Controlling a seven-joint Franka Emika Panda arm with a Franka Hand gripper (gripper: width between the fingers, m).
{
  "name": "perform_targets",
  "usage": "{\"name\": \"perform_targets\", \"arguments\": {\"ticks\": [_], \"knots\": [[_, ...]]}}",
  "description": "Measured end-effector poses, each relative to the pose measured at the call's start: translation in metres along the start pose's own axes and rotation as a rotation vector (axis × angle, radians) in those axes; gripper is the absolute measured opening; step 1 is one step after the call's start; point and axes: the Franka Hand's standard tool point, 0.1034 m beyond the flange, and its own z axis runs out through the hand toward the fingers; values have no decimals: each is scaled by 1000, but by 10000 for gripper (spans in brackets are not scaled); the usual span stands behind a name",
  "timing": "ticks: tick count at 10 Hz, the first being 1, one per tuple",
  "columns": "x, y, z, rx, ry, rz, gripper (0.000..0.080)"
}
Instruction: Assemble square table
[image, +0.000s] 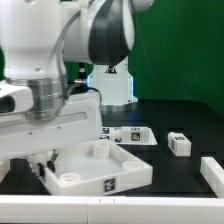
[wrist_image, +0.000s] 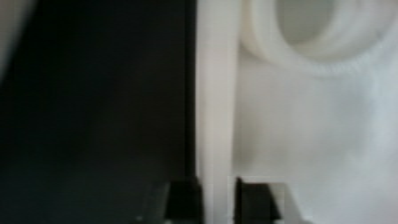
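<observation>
The white square tabletop (image: 100, 168) lies on the black table at the front, its raised rim up and a tag on its front wall. My gripper (image: 45, 160) is down at the tabletop's side toward the exterior view's left. In the wrist view the tabletop's rim (wrist_image: 217, 100) runs as a white strip between my two dark fingers (wrist_image: 183, 203), which press on it from both sides, so my gripper (wrist_image: 219, 205) is shut on the rim. A round corner socket (wrist_image: 329, 40) shows beside the rim. One white block leg (image: 179, 143) lies toward the exterior view's right.
The white guard frame's side piece stands at the exterior view's right edge. The marker board (image: 128, 135) lies just behind the tabletop. The arm's white base (image: 117, 85) stands at the back. Green walls close the rear.
</observation>
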Motion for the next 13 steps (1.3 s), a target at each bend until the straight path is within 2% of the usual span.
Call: {"name": "perform_targets", "arguments": {"ticks": [2, 3, 5, 6, 10, 13], "knots": [[26, -25, -3, 4, 10, 173, 51], [31, -35, -1, 22, 8, 245, 51], [34, -43, 1, 35, 6, 352, 51], [36, -48, 1, 50, 4, 424, 51], [56, -86, 3, 49, -12, 489, 51], [56, -87, 3, 20, -21, 490, 51]]}}
